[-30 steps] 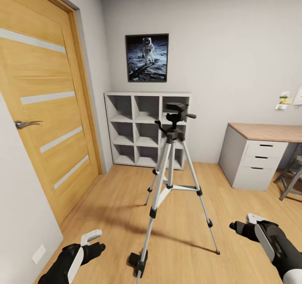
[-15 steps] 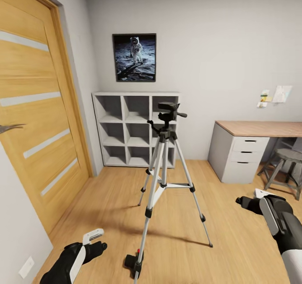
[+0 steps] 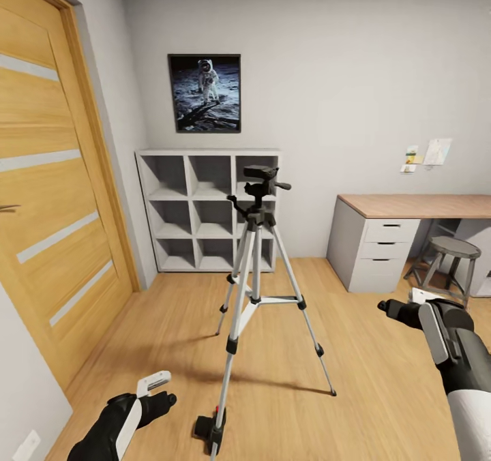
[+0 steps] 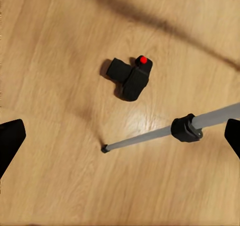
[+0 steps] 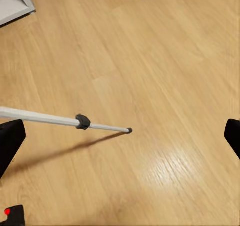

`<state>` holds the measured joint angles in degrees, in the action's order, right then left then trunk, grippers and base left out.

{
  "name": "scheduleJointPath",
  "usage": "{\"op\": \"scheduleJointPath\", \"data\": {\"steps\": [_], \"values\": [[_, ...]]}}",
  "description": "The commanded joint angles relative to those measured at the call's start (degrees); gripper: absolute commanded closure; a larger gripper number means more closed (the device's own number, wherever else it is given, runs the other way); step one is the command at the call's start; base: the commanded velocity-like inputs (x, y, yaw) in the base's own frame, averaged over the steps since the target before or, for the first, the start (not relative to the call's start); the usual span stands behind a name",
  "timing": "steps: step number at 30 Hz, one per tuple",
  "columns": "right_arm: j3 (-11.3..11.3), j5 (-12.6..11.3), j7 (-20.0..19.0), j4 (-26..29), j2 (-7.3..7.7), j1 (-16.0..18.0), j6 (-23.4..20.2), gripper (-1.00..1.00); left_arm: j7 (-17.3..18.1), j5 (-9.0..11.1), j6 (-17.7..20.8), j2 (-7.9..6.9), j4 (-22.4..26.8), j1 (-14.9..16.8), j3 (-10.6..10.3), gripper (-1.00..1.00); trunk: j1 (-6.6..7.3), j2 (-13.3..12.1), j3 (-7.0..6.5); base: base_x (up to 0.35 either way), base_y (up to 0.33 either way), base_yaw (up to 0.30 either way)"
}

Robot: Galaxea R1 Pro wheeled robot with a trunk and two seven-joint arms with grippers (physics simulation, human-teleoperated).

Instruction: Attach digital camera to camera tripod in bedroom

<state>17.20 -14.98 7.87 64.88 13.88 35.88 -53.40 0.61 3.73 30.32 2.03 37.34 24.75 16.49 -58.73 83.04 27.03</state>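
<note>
Where the oak door with frosted stripes takes up the left edge of the head view, light grey walls and a pale wooden plank floor follow rightward. Upper left of centre: dark-framed astronaut picture, and under it the grey cube shelf unit. Lower left: left gripper, black glove-like hand with a white finger, spread wide; in the left wrist view its dark fingertips sit at opposite edges with the camera and a tripod leg on the floor between, holding nothing. Just right of it, at the bottom edge, small matte-black digital camera lying on the planks right beside the tripod's nearest leg; in the left wrist view long axis diagonal, red round button at its upper right end, close to the leg's foot but apart from it. Centre: tall camera tripod with silver telescoping legs and black joints, upright, legs splayed, black pan head on top, handle pointing right. Right: white drawer desk with wooden top, round grey stool. Far right: right gripper, empty, fingers far apart in the right wrist view, over a tripod leg foot.
</note>
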Motion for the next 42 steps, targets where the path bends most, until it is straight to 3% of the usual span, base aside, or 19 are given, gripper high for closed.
{"op": "scheduleJointPath", "data": {"steps": [1,7,17,21,25,26,28,35,42], "values": [[0.0,-0.5,0.6,0.4,-0.48,0.1,-0.2,-1.0,0.1,0.4,0.3,0.05,0.1,0.0,0.3,-1.0,0.0,0.0,0.07,0.0,0.119,-0.011],[-0.2,-0.2,0.6,3.3,-2.22,-0.1,-0.4,-1.0,0.0,0.4,0.3,0.05,0.0,0.0,0.4,-1.0,0.0,0.0,0.07,0.0,0.206,-0.02],[-0.1,-0.2,0.7,5.2,-2.43,-0.5,-0.5,-1.0,0.0,0.4,0.3,0.22,0.0,-0.1,0.2,-1.0,0.0,0.0,0.07,0.0,0.099,-0.03],[-0.3,-0.2,0.6,6.8,-2.38,-0.6,-0.9,-1.0,0.4,0.4,0.8,0.73,0.0,0.0,1.3,-1.0,0.0,0.0,0.07,0.0,0.008,-0.003],[-0.4,-0.4,0.4,7.9,-2.2,-0.7,-3.5,-1.0,0.2,0.0,0.9,0.87,0.0,0.0,1.8,-1.0,0.0,0.0,0.07,0.0,0.003,-0.001],[-0.4,-0.5,0.2,9.9,-2.02,-0.7,-5.8,-1.0,-0.6,-0.2,0.9,0.99,0.1,0.0,1.9,-1.0,0.0,0.0,0.07,0.0,0.002,-0.001],[-0.3,-0.4,0.0,12.5,-1.92,-0.8,-6.6,-1.0,-2.3,-0.2,0.9,1.09,0.1,0.0,1.8,-1.0,0.0,0.0,0.07,0.0,0.001,0.0],[-0.1,-0.2,-0.2,19.1,-2.08,-2.9,-6.6,-1.0,-6.9,3.0,4.3,1.83,0.2,0.1,1.1,-1.0,-0.88,1.6,0.78,0.0,0.0,0.0],[-0.2,-0.1,-0.1,22.4,-2.23,-3.6,-6.6,-1.0,-7.4,3.7,5.7,1.57,-0.1,1.9,-1.2,-1.0,-2.42,4.5,2.04,0.0,0.0,-0.006]]}}
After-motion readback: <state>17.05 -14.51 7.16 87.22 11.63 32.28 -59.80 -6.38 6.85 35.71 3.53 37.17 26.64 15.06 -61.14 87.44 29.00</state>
